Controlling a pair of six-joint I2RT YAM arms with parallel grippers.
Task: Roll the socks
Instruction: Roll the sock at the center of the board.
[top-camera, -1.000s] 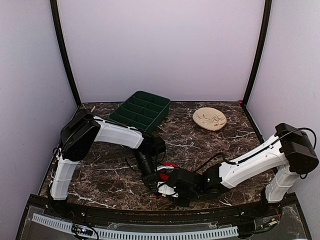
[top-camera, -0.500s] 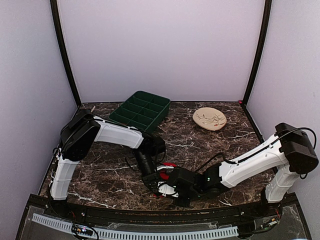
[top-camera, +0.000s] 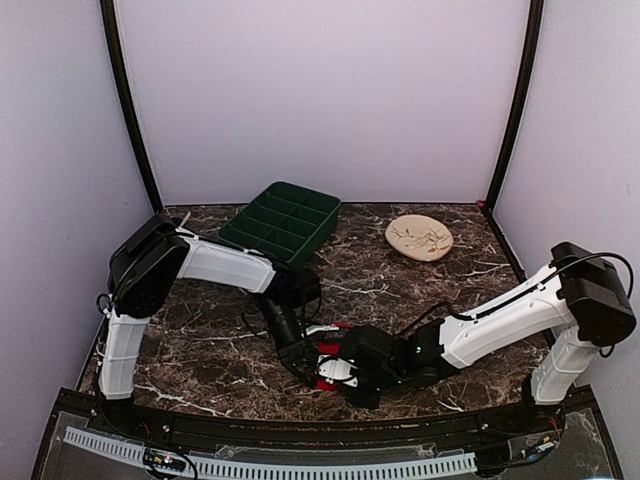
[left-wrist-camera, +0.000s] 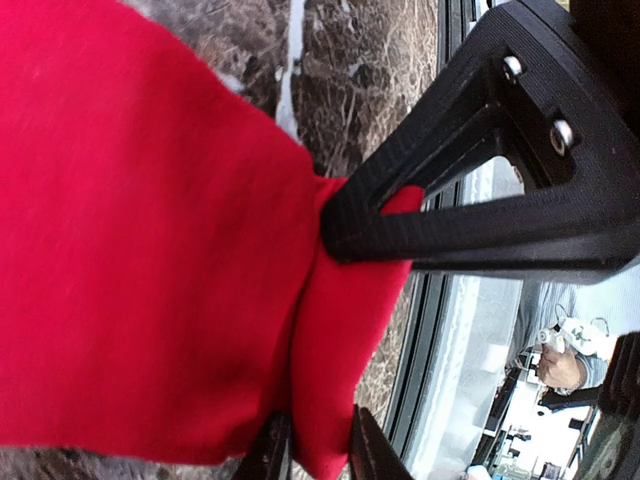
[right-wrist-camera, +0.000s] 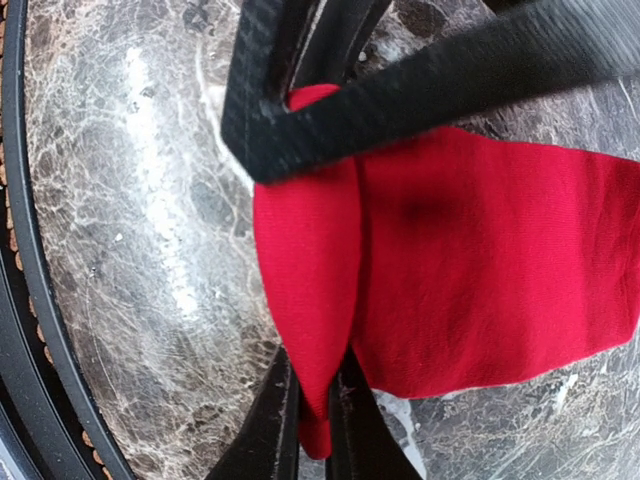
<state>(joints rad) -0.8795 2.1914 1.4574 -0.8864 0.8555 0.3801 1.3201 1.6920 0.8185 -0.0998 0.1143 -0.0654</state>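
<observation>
The red socks (top-camera: 327, 366) lie on the marble table near its front edge, between my two grippers. In the left wrist view the red fabric (left-wrist-camera: 150, 250) fills the left side, and a fold of it sits pinched in my left gripper (left-wrist-camera: 318, 452). In the right wrist view the sock (right-wrist-camera: 470, 280) spreads flat to the right, and its folded edge is pinched in my right gripper (right-wrist-camera: 312, 425). Both grippers meet at the same fold, facing each other, left gripper (top-camera: 308, 362) and right gripper (top-camera: 348, 370). I see no white cuff marks.
A green compartment tray (top-camera: 282, 220) stands at the back left. A tan oval dish (top-camera: 419, 238) lies at the back right. The table's black front rail (top-camera: 300, 435) runs close in front of the socks. Black posts stand at the back corners.
The left arm's elbow has swung to the left and the left gripper has shifted slightly left. More red fabric now shows on the near side of the grippers.
</observation>
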